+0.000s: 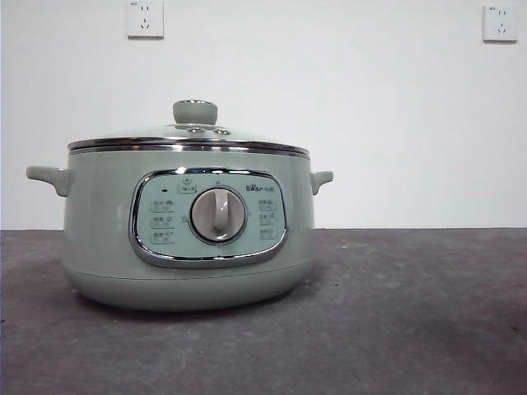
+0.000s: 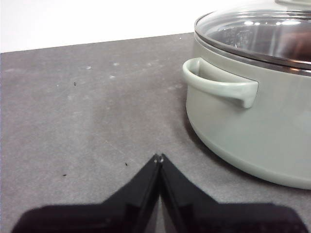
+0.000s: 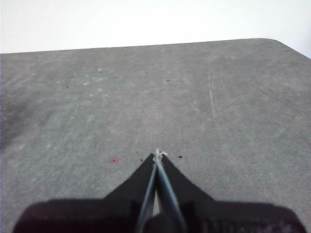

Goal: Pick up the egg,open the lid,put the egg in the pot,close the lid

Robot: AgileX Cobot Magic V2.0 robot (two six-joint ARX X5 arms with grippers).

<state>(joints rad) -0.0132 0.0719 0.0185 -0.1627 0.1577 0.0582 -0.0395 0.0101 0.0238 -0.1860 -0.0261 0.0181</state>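
Note:
The pale sage-green pot (image 1: 188, 239) stands on the dark grey table with its control panel and silver dial (image 1: 218, 215) facing the front view. The glass lid (image 1: 189, 136) with its green knob (image 1: 195, 111) sits closed on the pot. The egg is out of view in every frame. My left gripper (image 2: 159, 158) is shut and empty, above bare table beside the pot's side handle (image 2: 221, 87); the pot (image 2: 257, 126) and lid (image 2: 262, 31) fill one side of its view. My right gripper (image 3: 158, 154) is shut and empty over bare table. Neither arm shows in the front view.
The grey table (image 1: 412, 313) ends at a white wall with two sockets (image 1: 145, 18) (image 1: 500, 22). The right wrist view shows the table's far edge and a rounded corner (image 3: 277, 42).

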